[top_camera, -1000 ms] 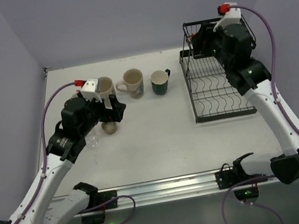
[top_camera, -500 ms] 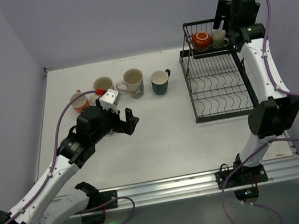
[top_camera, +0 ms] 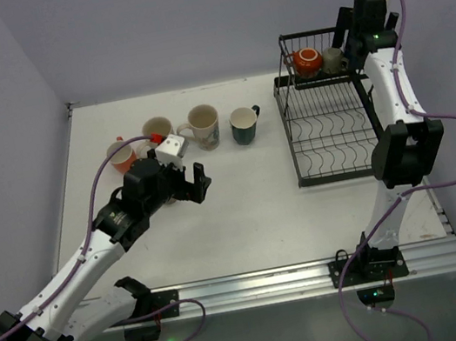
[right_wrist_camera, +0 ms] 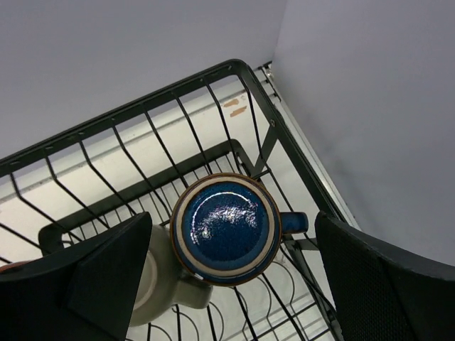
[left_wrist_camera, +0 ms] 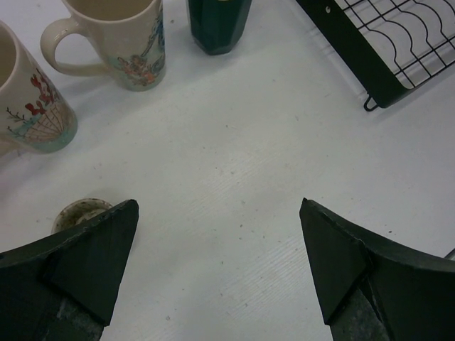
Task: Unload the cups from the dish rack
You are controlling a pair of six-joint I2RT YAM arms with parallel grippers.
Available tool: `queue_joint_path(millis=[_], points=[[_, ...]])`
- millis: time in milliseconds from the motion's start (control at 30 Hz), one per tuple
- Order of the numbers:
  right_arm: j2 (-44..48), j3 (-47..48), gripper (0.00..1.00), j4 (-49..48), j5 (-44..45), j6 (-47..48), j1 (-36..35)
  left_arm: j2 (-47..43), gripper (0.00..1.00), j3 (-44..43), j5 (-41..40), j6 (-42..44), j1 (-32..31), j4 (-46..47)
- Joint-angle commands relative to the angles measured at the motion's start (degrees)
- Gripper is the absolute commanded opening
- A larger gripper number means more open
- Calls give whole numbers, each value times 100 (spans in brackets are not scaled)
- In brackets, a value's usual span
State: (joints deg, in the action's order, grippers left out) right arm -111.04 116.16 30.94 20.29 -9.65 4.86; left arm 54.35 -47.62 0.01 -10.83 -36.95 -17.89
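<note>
The black wire dish rack (top_camera: 334, 138) stands at the right. Its upper basket holds an orange-red cup (top_camera: 307, 60) and a cream cup (top_camera: 333, 59). My right gripper (top_camera: 348, 31) hangs open above the basket's right end. In the right wrist view a dark blue cup (right_wrist_camera: 225, 228) sits bottom up between the fingers of that gripper (right_wrist_camera: 233, 220), untouched, with the cream cup (right_wrist_camera: 160, 284) beside it. Orange (top_camera: 123, 156), cream (top_camera: 156, 130), patterned (top_camera: 202, 126) and dark teal (top_camera: 245, 124) cups stand on the table. My left gripper (top_camera: 195, 181) hovers open and empty.
Under the left gripper (left_wrist_camera: 217, 206) lies bare table (left_wrist_camera: 234, 142). A small beige cup (left_wrist_camera: 82, 211) sits by its left finger, and two patterned cups (left_wrist_camera: 131, 42) stand ahead. The rack's corner (left_wrist_camera: 370, 67) is at the upper right. Walls close in behind the rack.
My right arm has come down and to the right above the upper basket, and its jaws have opened. My left gripper drew away from the cups, uncovering the orange one.
</note>
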Motion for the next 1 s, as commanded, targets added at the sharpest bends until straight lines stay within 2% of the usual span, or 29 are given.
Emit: queue_joint_path(millis=[0, 133, 333, 567, 667, 800, 867, 967], points=[[-66, 223, 99, 70, 89, 25, 6, 102, 100, -20, -159, 169, -40, 198], [-110, 22, 98, 44, 71, -54, 50, 155, 100, -37, -177, 178, -14, 189], [-181, -111, 89, -35, 27, -169, 120, 252, 100, -11, -221, 169, 30, 189], [-269, -137, 85, -44, -43, -222, 173, 278, 100, -28, -160, 169, 126, 207], [-286, -93, 78, -53, -69, -222, 190, 296, 100, -28, -124, 169, 162, 224], [-199, -93, 60, -228, -104, -230, 199, 313, 100, -29, -107, 151, 197, 216], [98, -391, 50, -691, -113, -204, 191, 331, 100, -29, -107, 151, 206, 225], [460, -910, 42, -1377, -245, -151, 190, 348, 100, -37, -72, 134, 232, 225]])
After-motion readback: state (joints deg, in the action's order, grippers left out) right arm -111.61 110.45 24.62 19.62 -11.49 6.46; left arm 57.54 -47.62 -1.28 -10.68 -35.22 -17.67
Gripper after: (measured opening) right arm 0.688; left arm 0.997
